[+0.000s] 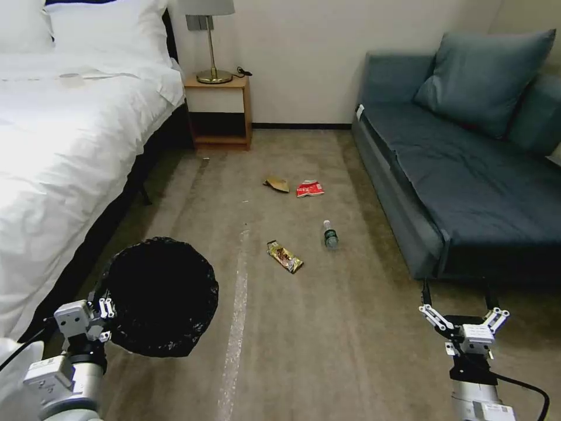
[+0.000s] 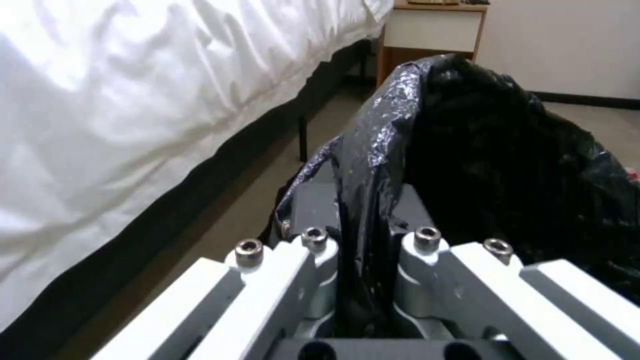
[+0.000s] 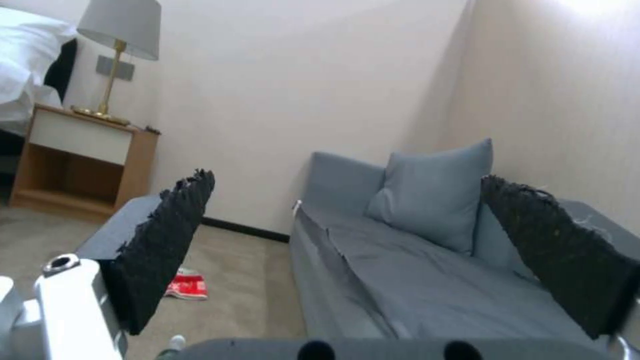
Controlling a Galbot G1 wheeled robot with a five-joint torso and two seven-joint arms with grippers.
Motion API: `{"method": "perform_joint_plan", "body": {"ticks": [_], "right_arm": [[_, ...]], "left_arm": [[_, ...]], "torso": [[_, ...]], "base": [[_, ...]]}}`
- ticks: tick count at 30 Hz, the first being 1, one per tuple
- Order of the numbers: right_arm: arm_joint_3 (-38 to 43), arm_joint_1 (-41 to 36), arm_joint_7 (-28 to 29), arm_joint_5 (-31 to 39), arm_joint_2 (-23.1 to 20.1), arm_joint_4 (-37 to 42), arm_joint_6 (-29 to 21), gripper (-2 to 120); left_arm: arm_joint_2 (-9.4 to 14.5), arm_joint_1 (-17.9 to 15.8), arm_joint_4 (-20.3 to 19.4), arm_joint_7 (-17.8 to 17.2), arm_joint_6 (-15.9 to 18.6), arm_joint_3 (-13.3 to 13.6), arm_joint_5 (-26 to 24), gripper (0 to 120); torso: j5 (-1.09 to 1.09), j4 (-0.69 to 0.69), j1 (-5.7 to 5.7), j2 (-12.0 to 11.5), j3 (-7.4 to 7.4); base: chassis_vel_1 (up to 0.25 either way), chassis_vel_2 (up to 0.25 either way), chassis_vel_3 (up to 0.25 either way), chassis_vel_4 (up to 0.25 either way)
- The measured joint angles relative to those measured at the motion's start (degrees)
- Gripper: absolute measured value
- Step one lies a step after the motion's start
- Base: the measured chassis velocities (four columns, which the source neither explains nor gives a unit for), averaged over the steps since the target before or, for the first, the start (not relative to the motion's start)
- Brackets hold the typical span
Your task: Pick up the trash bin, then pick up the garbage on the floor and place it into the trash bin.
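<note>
Trash bin [image 1: 158,295], small, round, lined with a crinkled black plastic bag: lower left of the head frame, beside the white-sheeted bed [image 1: 64,146], looks lifted off the tan carpet [image 1: 327,327], mouth facing the camera. Left gripper [image 1: 108,318] is clamped onto its rim at the near left edge; in the left wrist view the bag liner [image 2: 363,200] is pinched tight between the closed fingers. So bin pickup looks done.

Garbage is all on the floor, mid-frame:
- gold-brown snack wrapper [image 1: 285,256], nearest, just right of centre
- clear plastic bottle with white cap [image 1: 330,235], near the wrapper, toward the sofa
- red-and-white packet [image 1: 310,188], farther back
- tan cardboard scrap [image 1: 277,185], just beside the packet

Right gripper [image 1: 464,324] hovers at lower right, fingers spread wide, holding nothing, in front of the blue-grey fabric sofa [image 1: 467,175]. Well apart from every item.

Step in hand, as I read it: first litter pick with the right arm. Suggestions:
- take the wrapper first, it's closest
- wrapper lies flat, so come down vertically and pinch across the narrow width
- bottle may roll; close across its body, not along it
- keep the bin mouth up and steady, since the grip is on rim and liner only and could slip

Wooden nightstand [image 1: 219,111] with brass lamp [image 1: 211,41] at upper centre, out of the way.
</note>
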Motion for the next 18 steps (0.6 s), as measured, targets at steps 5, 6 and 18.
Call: {"method": "perform_joint_plan", "body": {"ticks": [5,6,18], "right_arm": [[0.12,-0.12,-0.13,0.00,0.10,-0.04,0.30,100],[0.18,-0.23,-0.18,0.00,0.12,-0.04,0.37,100],[0.20,0.01,-0.31,0.03,0.23,-0.29,0.43,100]], "left_arm": [[0.03,-0.03,-0.15,0.00,0.00,-0.01,0.00,6],[0.03,0.04,-0.22,0.00,-0.01,-0.01,0.06,6],[-0.07,-0.35,0.25,-0.07,-0.08,0.07,0.28,6]], "torso": [[0.00,0.01,0.00,0.00,0.00],[-0.01,0.00,0.00,0.00,0.00],[-0.01,0.00,0.00,0.00,0.00]], "base": [[-0.079,0.083,0.078,-0.080],[-0.072,0.046,0.047,-0.066],[-0.092,0.077,0.089,-0.080]]}}
